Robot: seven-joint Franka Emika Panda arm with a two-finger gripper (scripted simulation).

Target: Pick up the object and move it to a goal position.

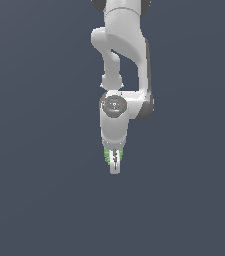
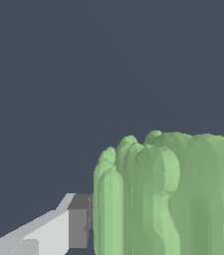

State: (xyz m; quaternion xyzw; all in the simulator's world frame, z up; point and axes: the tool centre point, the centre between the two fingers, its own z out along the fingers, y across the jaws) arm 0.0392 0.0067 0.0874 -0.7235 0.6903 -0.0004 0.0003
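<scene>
The object (image 1: 107, 156) is a small light-green ridged piece that shows as a green sliver beside the fingers of my white gripper (image 1: 114, 167), which points downward over the dark floor. In the wrist view the object (image 2: 168, 199) fills the lower right as a cluster of rounded green ridges. One white finger (image 2: 54, 234) has its grey pad (image 2: 78, 221) pressed against the object's side. The other finger is hidden behind the object. The gripper is shut on the object.
A plain dark grey surface (image 1: 34, 200) surrounds the arm on all sides. The white arm (image 1: 121, 55) comes down from the top of the exterior view. No other objects or marker show.
</scene>
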